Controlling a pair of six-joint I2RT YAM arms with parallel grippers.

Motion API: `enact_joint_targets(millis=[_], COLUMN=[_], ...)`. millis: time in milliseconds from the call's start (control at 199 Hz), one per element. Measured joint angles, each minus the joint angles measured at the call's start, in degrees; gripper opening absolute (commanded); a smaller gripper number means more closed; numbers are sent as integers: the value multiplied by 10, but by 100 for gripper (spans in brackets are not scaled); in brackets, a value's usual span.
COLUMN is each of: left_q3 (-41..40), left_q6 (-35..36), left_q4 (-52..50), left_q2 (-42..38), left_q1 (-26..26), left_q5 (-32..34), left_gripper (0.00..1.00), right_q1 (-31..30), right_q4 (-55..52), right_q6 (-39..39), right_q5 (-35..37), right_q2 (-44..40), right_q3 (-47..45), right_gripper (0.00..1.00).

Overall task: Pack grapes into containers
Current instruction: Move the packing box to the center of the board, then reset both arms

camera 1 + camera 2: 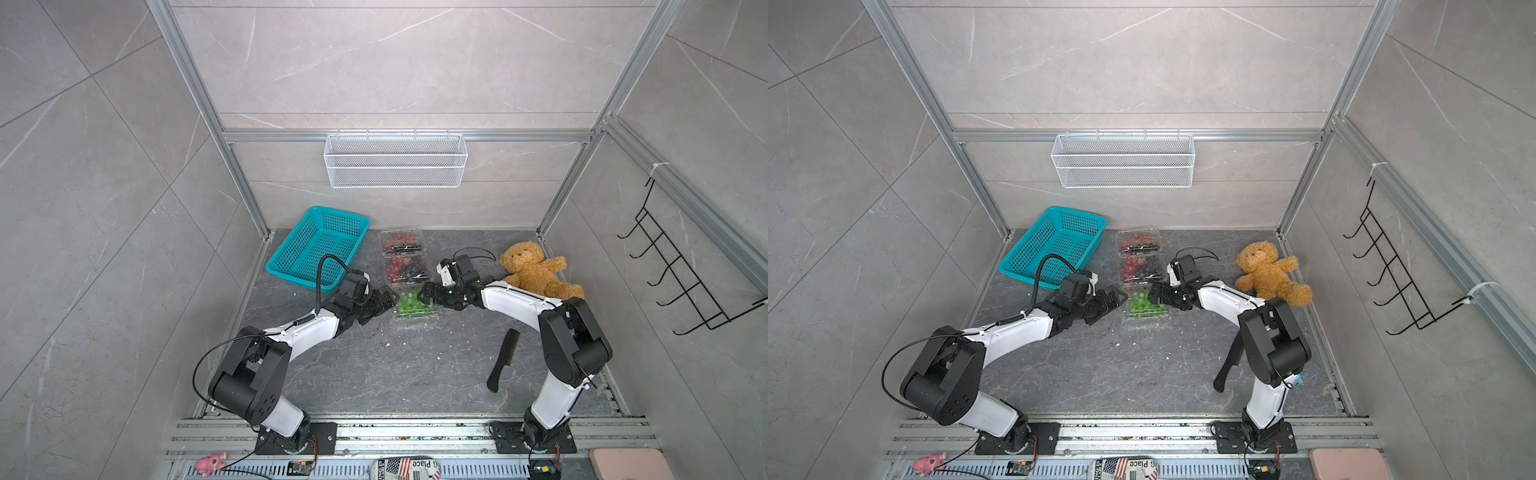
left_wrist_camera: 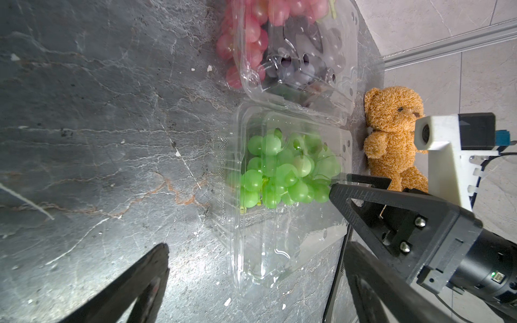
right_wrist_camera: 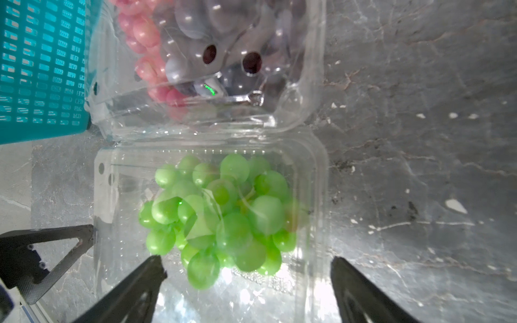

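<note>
Grey marble-look wall panels (image 1: 374,62) in aluminium framing (image 1: 270,136) — dark veined stone tabletop (image 1: 395,374) below.

The front middle of the desk (image 1: 395,374) is open. A teal basket (image 1: 316,245) stands just left of the containers (image 1: 409,270), a teddy bear (image 1: 536,270) to their right, a black comb (image 1: 503,359) by the right arm (image 1: 515,299). The left gripper (image 1: 384,305) and right gripper (image 1: 426,295) flank the nearest container (image 1: 415,323).

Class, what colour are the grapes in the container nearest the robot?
The grapes are green, seen best in the right wrist view.
</note>
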State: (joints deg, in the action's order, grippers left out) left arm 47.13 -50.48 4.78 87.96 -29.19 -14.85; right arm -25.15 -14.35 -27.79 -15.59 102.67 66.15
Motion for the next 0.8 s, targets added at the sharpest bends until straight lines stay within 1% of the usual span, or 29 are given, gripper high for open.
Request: enact_joint_targets(millis=[115, 216, 311, 417, 572, 693, 798], left_q3=[0, 0, 0, 0, -5, -17, -51], left_q6=[13, 35, 64, 99, 146, 168, 177], left_q4=[-18, -46, -82, -124, -167, -192, -203], left_q2=[-10, -32, -61, -97, -164, -207, -241], left_q1=[1, 3, 3, 3, 3, 4, 21], left_q5=[15, 47, 89, 150, 277, 394, 491], left_gripper=[100, 100, 100, 100, 100, 100, 100], right_q1=[10, 24, 42, 61, 88, 102, 112], right_q4=[-11, -18, -26, -33, -56, -74, -84], right_q6=[3, 5, 6, 7, 9, 9, 6], right_q5=[0, 0, 6, 27, 98, 156, 209], right_q2=[-14, -37, -66, -104, -151, -159, -162], right_q3=[0, 0, -1, -5, -17, -26, -49], right_gripper=[99, 100, 99, 99, 99, 99, 99])
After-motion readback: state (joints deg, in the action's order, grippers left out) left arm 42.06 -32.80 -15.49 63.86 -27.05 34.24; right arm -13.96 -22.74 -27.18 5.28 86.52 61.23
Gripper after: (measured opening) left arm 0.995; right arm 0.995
